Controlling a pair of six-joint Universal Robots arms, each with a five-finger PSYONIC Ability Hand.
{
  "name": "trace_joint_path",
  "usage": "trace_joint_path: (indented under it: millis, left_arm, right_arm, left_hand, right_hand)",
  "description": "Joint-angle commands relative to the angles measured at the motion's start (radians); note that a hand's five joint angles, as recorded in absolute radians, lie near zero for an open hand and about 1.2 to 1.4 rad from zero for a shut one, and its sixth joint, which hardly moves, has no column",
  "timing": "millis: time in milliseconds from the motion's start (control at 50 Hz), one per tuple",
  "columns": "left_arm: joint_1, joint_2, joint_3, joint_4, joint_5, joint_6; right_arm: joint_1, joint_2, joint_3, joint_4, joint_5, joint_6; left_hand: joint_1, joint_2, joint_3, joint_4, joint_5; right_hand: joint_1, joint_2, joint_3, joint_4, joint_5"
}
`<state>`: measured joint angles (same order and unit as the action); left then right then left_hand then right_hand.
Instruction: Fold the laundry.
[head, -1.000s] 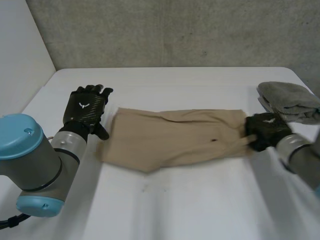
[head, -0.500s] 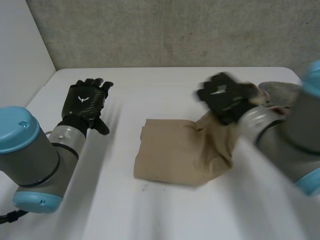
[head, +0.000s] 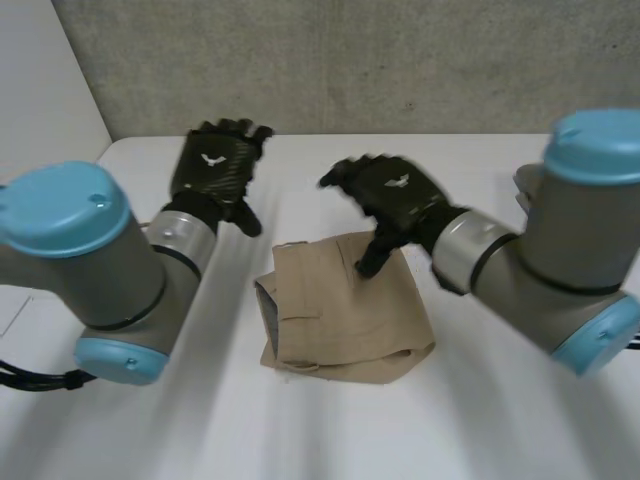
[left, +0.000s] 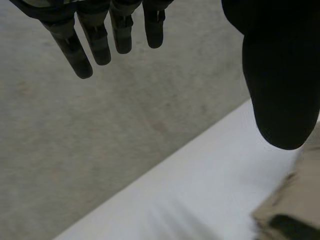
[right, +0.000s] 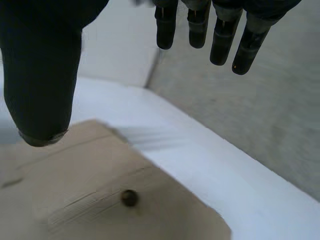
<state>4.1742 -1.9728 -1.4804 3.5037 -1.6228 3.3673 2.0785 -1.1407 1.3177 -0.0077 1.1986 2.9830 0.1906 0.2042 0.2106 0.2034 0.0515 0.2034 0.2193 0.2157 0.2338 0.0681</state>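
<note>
The tan garment (head: 345, 310) lies doubled over under the right hand (head: 395, 200), fingers spread, holding nothing; the left hand (head: 215, 170) hovers beside it, fingers straight and empty; one fold looks done, I'd say; next, an edge wants pinching for another fold.

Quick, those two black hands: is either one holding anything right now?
Left hand: open, holding nothing, beside the folded tan cloth.
Right hand: open, holding nothing, over the cloth.
</note>
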Motion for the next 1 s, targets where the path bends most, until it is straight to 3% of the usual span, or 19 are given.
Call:
trace_joint_path:
  millis: [20, 180, 300, 500, 600, 800, 1000]
  left_arm:
    - [-0.091, -0.133, 0.121, -0.160, 0.061, -0.104]
    - [-0.118, -0.267, 0.183, -0.310, 0.051, -0.097]
    - [-0.114, -0.334, 0.206, -0.411, -0.024, -0.034]
    - [-0.129, -0.310, 0.221, -0.416, -0.045, 0.030]
    - [-0.134, -0.196, 0.227, -0.414, -0.035, 0.029]
    - [-0.100, 0.000, 0.249, -0.442, 0.164, 0.014]
    - [-0.022, 0.080, 0.272, -0.577, 0.331, -0.077]
  right_arm:
    - [-0.090, 0.008, 0.017, 0.025, 0.003, 0.176]
    - [-0.080, 0.193, -0.054, 0.117, 0.016, 0.028]
    - [-0.075, 0.286, -0.067, 0.135, 0.088, -0.111]
    - [-0.086, 0.263, -0.045, 0.121, 0.144, -0.197]
    - [-0.090, 0.143, 0.041, 0.039, 0.145, -0.191]
    - [-0.074, -0.134, 0.328, -0.103, 0.158, -0.196]
    - [-0.026, -0.156, 0.581, -0.300, 0.141, -0.202]
  left_hand:
    - [-0.004, -0.017, -0.024, -0.016, -0.039]
    - [0.020, 0.006, 0.000, 0.007, -0.015]
    - [0.017, 0.003, -0.003, 0.004, -0.018]
    - [0.002, -0.011, -0.018, -0.010, -0.033]
    - [-0.012, -0.026, -0.032, -0.025, -0.048]
    - [0.002, -0.011, -0.018, -0.010, -0.033]
    - [0.014, 0.000, -0.006, 0.001, -0.021]
  right_hand:
    - [-0.029, -0.045, -0.041, -0.059, -0.068]
    - [-0.029, -0.045, -0.041, -0.059, -0.068]
    - [-0.029, -0.045, -0.041, -0.059, -0.068]
    - [-0.029, -0.045, -0.041, -0.059, -0.068]
    - [-0.029, -0.045, -0.041, -0.059, -0.068]
    - [-0.029, -0.045, -0.041, -0.059, -0.068]
    - [-0.029, -0.045, -0.041, -0.059, -0.068]
